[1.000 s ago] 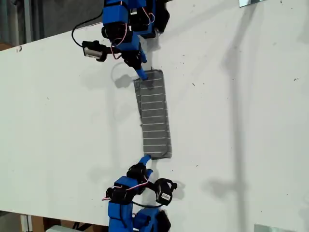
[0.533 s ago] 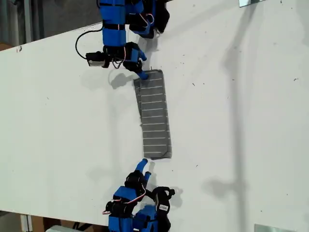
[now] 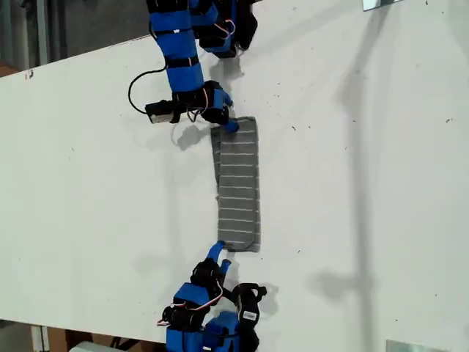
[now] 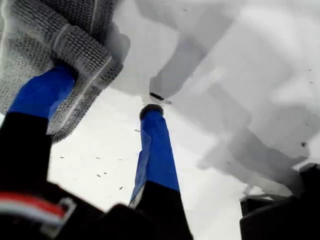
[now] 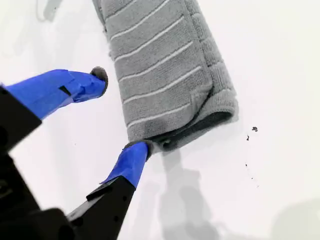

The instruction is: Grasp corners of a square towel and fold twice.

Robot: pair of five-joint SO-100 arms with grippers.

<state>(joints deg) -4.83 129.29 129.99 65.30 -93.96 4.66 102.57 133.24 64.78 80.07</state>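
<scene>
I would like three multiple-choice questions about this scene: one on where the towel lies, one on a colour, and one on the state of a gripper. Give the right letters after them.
1. In the exterior view, where does the towel lie?
A. Between my first gripper and my second gripper
B. At that view's right edge
C. On the floor

2. What colour are the fingers of my second gripper?
A. Red
B. Blue
C. Yellow

3. How is my first gripper?
A. Shut on nothing
B. Open, with one finger on top of a towel corner
C. Out of view

Answers:
1 A: the grey strip runs from one gripper to the other on the white table.
2 B: the second wrist view shows both fingers blue.
3 B: in the first wrist view the fingers stand apart, with one resting on top of the cloth.
</scene>
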